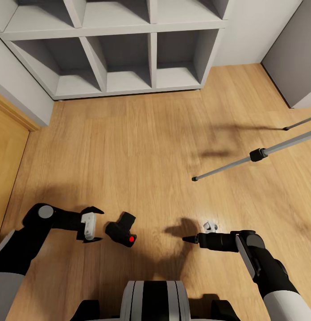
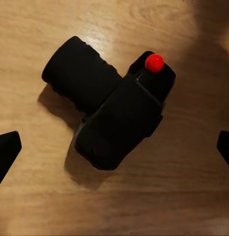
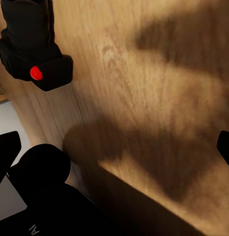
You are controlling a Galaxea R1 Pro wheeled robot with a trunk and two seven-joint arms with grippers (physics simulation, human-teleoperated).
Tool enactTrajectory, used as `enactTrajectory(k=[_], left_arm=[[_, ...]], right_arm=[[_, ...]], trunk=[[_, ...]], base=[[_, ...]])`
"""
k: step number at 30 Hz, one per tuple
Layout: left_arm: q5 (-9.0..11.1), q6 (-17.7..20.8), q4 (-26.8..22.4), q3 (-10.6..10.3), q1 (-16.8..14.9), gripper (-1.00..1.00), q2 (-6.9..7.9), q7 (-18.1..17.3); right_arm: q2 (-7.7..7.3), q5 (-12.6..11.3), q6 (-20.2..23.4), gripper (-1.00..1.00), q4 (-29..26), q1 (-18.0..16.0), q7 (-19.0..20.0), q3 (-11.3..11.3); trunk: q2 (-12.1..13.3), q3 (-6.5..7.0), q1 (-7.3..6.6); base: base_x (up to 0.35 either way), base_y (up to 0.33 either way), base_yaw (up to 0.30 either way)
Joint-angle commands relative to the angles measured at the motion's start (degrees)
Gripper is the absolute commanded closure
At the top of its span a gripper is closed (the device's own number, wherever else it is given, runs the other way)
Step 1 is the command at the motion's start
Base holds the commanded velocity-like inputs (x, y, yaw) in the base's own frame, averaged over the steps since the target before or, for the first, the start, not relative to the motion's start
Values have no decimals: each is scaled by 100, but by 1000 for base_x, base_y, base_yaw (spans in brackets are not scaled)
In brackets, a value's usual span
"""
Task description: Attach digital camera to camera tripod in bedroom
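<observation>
The left wrist view shows the digital camera point(image 2: 114, 105) close: black, stubby lens, red button, lying on the floor between the spread left tool point(image 1: 93, 224). The head view adds camera tripod point(image 1: 258, 154) legs at two o'clock. I cannot tell whether the right tool point(image 1: 187, 239) is apart or together.

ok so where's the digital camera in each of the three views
Head view: the digital camera lies on the wood floor, low and left of centre, just right of the open left gripper.
Left wrist view: it sits mid-frame, between the fingertips at the edges.
Right wrist view: it is in the upper left corner.
Shared landmark: its red button.
</observation>
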Motion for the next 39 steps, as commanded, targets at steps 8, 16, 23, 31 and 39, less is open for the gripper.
enactTrajectory(k=[8,16,23,31,39], left_arm=[[-275,-246,123,-7,-3,-100,-104,155],[-851,-423,198,-13,-3,-100,-194,504],[-844,-423,214,-10,-3,-100,-205,510],[-852,-422,215,-14,-3,-100,-227,510],[-858,-423,239,-18,-3,-100,-231,510]], right_arm=[[-1,-39,45,-100,3,-2,-7,-6],[6,-64,53,-100,84,-2,33,-6],[-2,-38,58,-100,143,-2,7,-6],[-11,-28,77,-100,145,-2,3,-6],[-10,-35,76,-100,150,-2,2,-6]], trunk=[[-1,-3,-1],[-1,-3,-1],[-1,-3,-1],[-1,-3,-1],[-1,-3,-1]], base=[[0,0,0],[0,0,0],[0,0,-1],[0,0,-149],[0,0,-61]])
